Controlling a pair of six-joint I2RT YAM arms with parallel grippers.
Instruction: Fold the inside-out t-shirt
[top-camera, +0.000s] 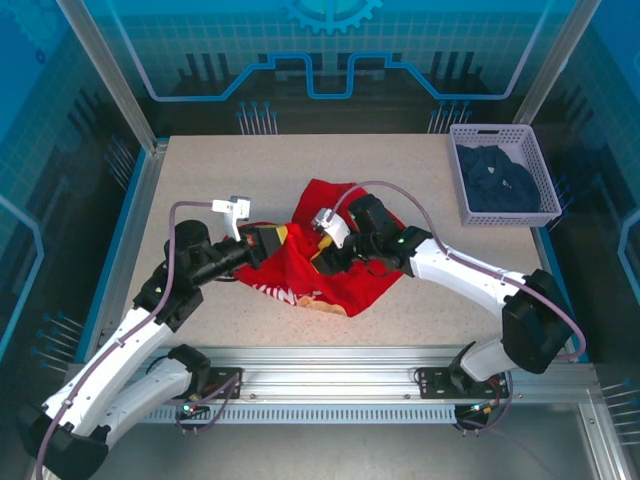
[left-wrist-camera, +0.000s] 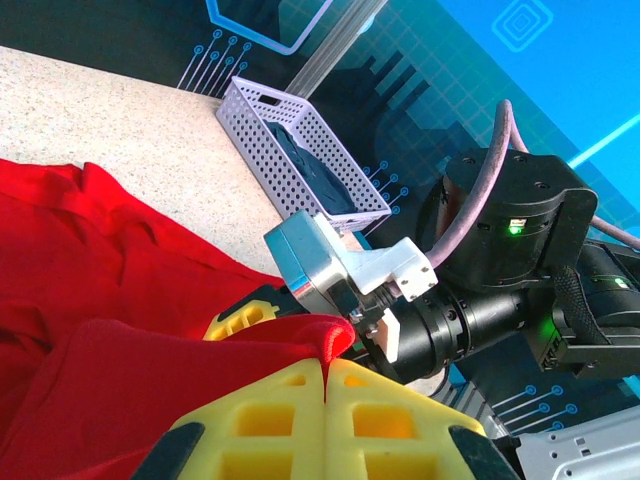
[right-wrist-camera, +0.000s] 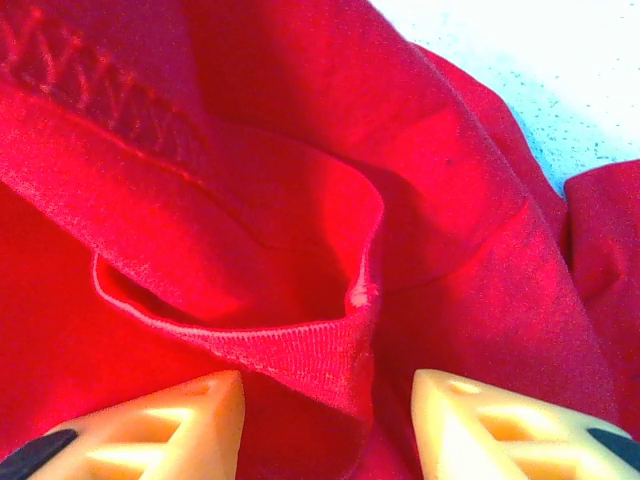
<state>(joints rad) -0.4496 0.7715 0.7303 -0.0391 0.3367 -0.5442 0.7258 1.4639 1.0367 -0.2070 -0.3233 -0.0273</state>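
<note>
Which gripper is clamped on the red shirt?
The left gripper: its yellow fingers pinch a fold of the t-shirt, while the right gripper stands open.

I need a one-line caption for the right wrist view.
Right gripper, jaws open, over a hemmed fold of the red t-shirt on the speckled table.
</note>
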